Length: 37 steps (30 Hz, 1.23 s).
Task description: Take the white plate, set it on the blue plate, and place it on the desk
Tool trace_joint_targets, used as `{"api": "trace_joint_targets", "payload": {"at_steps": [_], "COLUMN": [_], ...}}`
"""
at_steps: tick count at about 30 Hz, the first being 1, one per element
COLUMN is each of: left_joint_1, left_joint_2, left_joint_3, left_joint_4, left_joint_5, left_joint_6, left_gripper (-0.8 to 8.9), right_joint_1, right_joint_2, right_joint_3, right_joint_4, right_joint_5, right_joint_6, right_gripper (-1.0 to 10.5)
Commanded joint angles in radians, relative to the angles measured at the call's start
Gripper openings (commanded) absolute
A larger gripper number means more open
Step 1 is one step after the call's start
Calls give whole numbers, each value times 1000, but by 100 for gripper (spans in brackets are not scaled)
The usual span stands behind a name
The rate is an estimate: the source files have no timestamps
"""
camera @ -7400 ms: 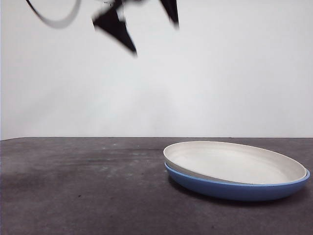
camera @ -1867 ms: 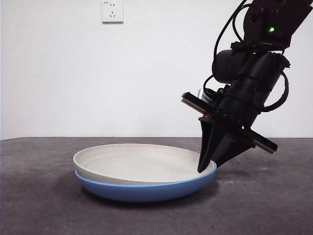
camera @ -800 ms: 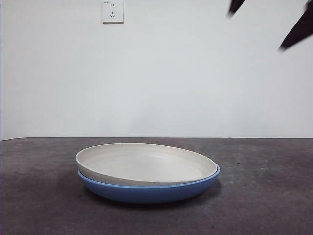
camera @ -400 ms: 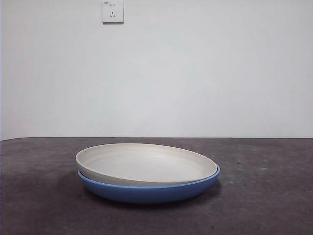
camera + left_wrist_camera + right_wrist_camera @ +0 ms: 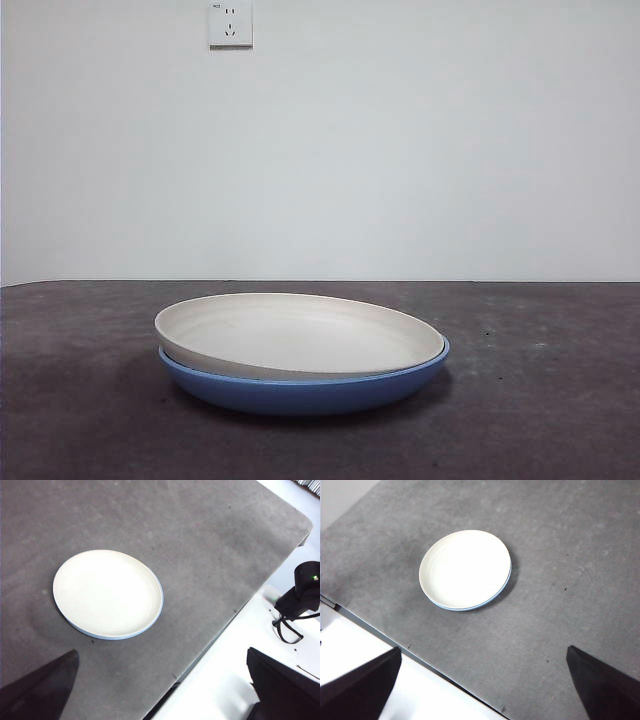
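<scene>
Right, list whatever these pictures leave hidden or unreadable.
- Blue plate: its inside is covered by the white plate in all three views.
- Whether the plates sit flush: too small in both wrist views.
- Left gripper and right gripper: jaw tips only, the rest cut off by the picture's edge.

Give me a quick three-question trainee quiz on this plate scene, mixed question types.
1. True or false: the white plate lies in the blue plate.
2. What do the stacked plates rest on? A) a tray B) the desk C) a shelf
3. Fill in: both robot hands, left hand and right hand, are held ___ the plates, touching neither.

Key: 1 true; 2 B; 3 above.
</scene>
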Motion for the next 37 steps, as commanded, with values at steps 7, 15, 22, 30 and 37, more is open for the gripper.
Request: {"api": "trace_joint_targets", "payload": {"at_steps": [7,15,22,30,37], "left_joint_1": [-5,-5,-5,-5,105], "left_joint_2": [2,1,1,1,-2], "left_joint_3": [11,11,11,11,-11], "left_joint_4": [-54,-97,-97,-96,-89], "left_joint_5": [3,3,3,3,21], "left_joint_6": [9,35,30,30,31], "left_gripper": [561,16,19,19,19], "right_joint_1": [5,4,4,4,4], "right_joint_2": [-4,-4,-4,-4,-4], "right_joint_3": [17,17,17,17,17], "right_joint_4": [-25,-27,-28,-28,-28], "right_joint_5": [-4,-1,-2,-2,-2], "right_joint_6": [22,21,17,17,17], "right_gripper": [552,23,23,23,23]}}
